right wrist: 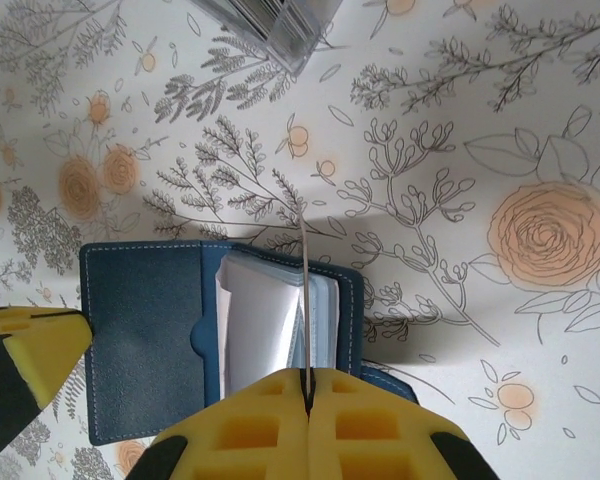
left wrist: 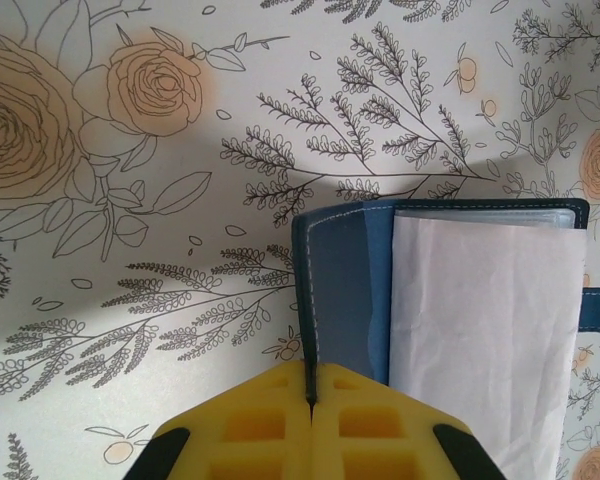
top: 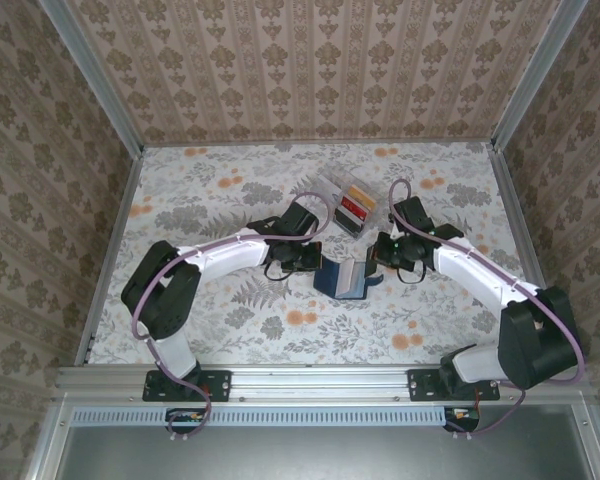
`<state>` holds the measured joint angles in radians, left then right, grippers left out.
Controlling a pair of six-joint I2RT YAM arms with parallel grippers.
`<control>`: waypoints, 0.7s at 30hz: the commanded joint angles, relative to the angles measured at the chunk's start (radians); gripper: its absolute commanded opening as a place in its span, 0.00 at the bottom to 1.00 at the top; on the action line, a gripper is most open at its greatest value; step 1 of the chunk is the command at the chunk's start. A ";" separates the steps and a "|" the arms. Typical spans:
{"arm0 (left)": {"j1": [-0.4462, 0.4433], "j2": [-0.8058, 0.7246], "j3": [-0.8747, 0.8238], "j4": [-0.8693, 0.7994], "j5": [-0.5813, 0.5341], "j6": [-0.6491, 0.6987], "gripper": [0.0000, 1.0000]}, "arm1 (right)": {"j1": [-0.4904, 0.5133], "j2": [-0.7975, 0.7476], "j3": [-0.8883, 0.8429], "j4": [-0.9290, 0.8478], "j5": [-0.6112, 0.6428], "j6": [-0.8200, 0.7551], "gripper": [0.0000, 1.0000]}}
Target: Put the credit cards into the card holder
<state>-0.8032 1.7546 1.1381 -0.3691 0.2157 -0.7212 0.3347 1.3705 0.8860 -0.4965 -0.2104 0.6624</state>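
The navy card holder (top: pixel 340 278) lies open mid-table between the two arms. My left gripper (left wrist: pixel 310 392) is shut on the edge of its left cover (left wrist: pixel 342 290); a white paper insert (left wrist: pixel 480 340) fills the right half. Over the holder's clear sleeves (right wrist: pixel 323 305), my right gripper (right wrist: pixel 306 385) is shut on a thin dark credit card (right wrist: pixel 304 300), seen edge-on. More credit cards (top: pixel 354 205), orange, red and dark, stand in the clear plastic box. In the top view the left gripper (top: pixel 308 258) and right gripper (top: pixel 378 256) flank the holder.
The clear plastic box (top: pixel 332 186) sits just behind the holder, its corner also showing in the right wrist view (right wrist: pixel 280 25). The left gripper's yellow finger (right wrist: pixel 30 350) is at the holder's left edge. Patterned walls enclose the floral table (top: pixel 210 190).
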 commanded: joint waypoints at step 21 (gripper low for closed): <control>0.006 0.046 -0.033 0.042 0.049 -0.050 0.00 | 0.020 0.119 -0.070 0.117 -0.052 0.058 0.00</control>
<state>-0.7990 1.7760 1.1252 -0.3447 0.2394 -0.7456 0.3477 1.4788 0.8139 -0.3763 -0.2443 0.7097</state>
